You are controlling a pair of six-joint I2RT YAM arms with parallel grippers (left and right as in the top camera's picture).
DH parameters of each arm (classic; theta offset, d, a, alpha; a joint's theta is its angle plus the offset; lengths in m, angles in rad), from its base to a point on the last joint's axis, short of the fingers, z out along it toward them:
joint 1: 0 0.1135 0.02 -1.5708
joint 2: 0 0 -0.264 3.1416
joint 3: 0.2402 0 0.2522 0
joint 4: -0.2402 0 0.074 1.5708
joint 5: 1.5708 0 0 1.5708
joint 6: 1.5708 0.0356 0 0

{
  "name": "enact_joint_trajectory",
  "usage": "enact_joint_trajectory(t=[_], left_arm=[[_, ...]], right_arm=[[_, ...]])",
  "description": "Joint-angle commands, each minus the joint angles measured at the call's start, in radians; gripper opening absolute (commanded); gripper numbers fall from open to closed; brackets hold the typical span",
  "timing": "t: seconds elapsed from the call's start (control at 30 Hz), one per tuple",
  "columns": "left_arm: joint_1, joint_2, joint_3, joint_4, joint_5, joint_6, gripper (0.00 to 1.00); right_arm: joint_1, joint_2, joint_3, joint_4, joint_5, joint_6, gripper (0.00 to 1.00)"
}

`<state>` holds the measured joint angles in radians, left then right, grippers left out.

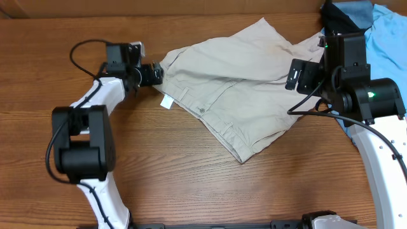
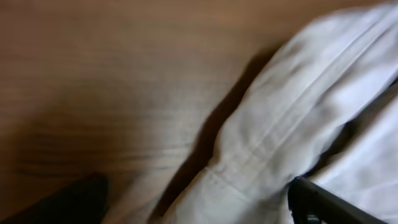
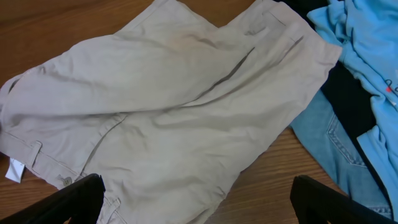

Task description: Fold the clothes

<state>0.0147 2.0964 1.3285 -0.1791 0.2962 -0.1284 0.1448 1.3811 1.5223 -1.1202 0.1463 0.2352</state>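
Observation:
The beige shorts (image 1: 235, 89) lie crumpled and spread on the wooden table, with a small white label (image 1: 166, 102) at their left edge. My left gripper (image 1: 154, 74) is at the shorts' left waistband corner. In the blurred left wrist view its fingers (image 2: 199, 208) are wide apart with a fold of the shorts (image 2: 280, 143) between them. My right gripper (image 1: 299, 74) hovers over the shorts' right side. In the right wrist view it (image 3: 202, 205) is open and empty above the shorts (image 3: 168, 118), and the label (image 3: 13, 169) shows at the far left.
A pile of other clothes lies at the table's far right: a light blue shirt (image 1: 389, 35), blue jeans (image 3: 333, 140) and a dark garment (image 3: 348, 93). The pile touches the shorts' right edge. Bare wood (image 1: 191, 178) lies in front of the shorts.

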Motion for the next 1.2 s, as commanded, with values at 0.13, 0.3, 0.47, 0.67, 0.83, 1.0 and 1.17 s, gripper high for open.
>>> enact_joint_trajectory(t=[0.13, 0.3, 0.47, 0.67, 0.83, 1.0, 1.17], left_arm=[[-0.005, 0.088, 0.009, 0.002, 0.097, 0.002, 0.18], [-0.002, 0.075, 0.043, -0.028, 0.097, 0.001, 0.04], [0.027, 0.044, 0.148, -0.105, 0.086, 0.002, 0.04], [0.108, 0.027, 0.421, -0.288, -0.048, 0.052, 0.04], [0.196, 0.027, 0.649, -0.422, -0.111, 0.01, 0.73], [0.244, 0.027, 0.792, -0.7, -0.015, -0.029, 1.0], [0.213, 0.029, 0.779, -1.011, 0.098, -0.031, 1.0]], right_arm=[[-0.002, -0.01, 0.017, 0.004, 0.008, 0.005, 1.0], [-0.002, -0.01, 0.017, 0.007, 0.008, 0.005, 1.0], [-0.002, -0.01, 0.017, 0.01, 0.008, 0.005, 1.0], [-0.002, -0.01, 0.017, 0.011, 0.007, 0.005, 1.0], [-0.002, -0.01, 0.017, 0.011, 0.007, 0.005, 1.0], [-0.002, -0.01, 0.017, 0.01, 0.007, 0.005, 1.0], [-0.002, -0.01, 0.017, 0.011, 0.007, 0.004, 1.0]])
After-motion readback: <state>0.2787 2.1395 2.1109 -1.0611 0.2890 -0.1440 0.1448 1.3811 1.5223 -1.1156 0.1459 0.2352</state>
